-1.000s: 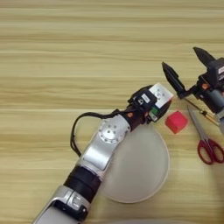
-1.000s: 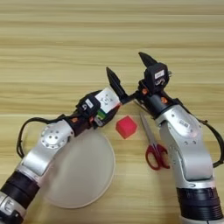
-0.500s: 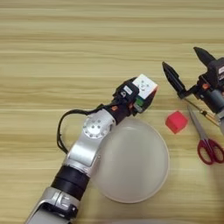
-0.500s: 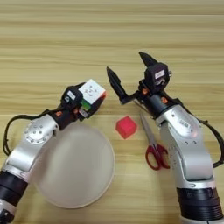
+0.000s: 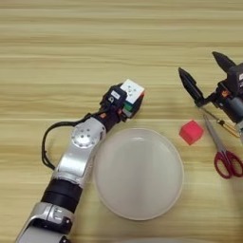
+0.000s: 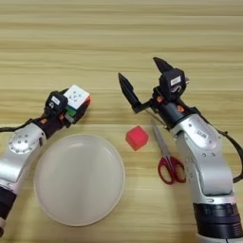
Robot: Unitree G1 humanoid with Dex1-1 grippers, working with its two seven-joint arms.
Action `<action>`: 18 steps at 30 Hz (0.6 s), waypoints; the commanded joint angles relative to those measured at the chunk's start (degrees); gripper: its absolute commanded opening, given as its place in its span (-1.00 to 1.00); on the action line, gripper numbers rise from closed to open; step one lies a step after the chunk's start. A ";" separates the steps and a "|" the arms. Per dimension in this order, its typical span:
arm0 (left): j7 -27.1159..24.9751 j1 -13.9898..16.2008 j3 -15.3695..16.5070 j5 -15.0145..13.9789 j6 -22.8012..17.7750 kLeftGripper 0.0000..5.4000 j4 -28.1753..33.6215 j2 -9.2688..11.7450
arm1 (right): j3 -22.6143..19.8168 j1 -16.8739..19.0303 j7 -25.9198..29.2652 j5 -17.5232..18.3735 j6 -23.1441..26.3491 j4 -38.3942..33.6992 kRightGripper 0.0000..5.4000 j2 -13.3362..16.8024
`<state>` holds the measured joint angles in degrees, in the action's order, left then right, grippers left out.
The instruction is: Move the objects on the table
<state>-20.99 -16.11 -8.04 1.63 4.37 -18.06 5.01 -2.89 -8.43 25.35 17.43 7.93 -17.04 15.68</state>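
My left gripper is shut on the puzzle cube, whose white face points up. It holds the cube just beyond the far left rim of the plate. The plain red cube lies on the table to the right of the plate. My right gripper hangs open above the table just beyond the red cube. Its two black fingers are spread wide with nothing between them.
A round off-white plate lies in the near middle. Red-handled scissors lie right of the red cube, under my right forearm, blades pointing away from me.
My left arm has drawn back to the left with the puzzle cube, away from the right gripper and to the plate's far left rim. The right arm and red cube have stayed put.
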 commanded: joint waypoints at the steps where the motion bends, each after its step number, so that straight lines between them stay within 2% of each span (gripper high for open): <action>1: 0.74 -0.52 0.96 -0.40 0.41 0.22 -2.49 0.47 | -0.61 -0.49 0.23 0.33 -0.50 0.27 1.00 0.45; 12: 1.19 -0.57 1.69 0.02 1.19 0.22 -6.69 1.31 | -0.69 -0.34 0.43 0.30 -0.64 0.30 1.00 0.40; 18: 1.07 -0.33 1.68 0.03 1.52 0.22 -7.01 1.43 | -0.69 -0.35 0.42 0.29 -0.64 0.31 1.00 0.39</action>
<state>-20.12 -16.13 -6.62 1.72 5.33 -24.82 5.98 -3.18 -8.43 25.46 17.44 7.84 -17.03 15.69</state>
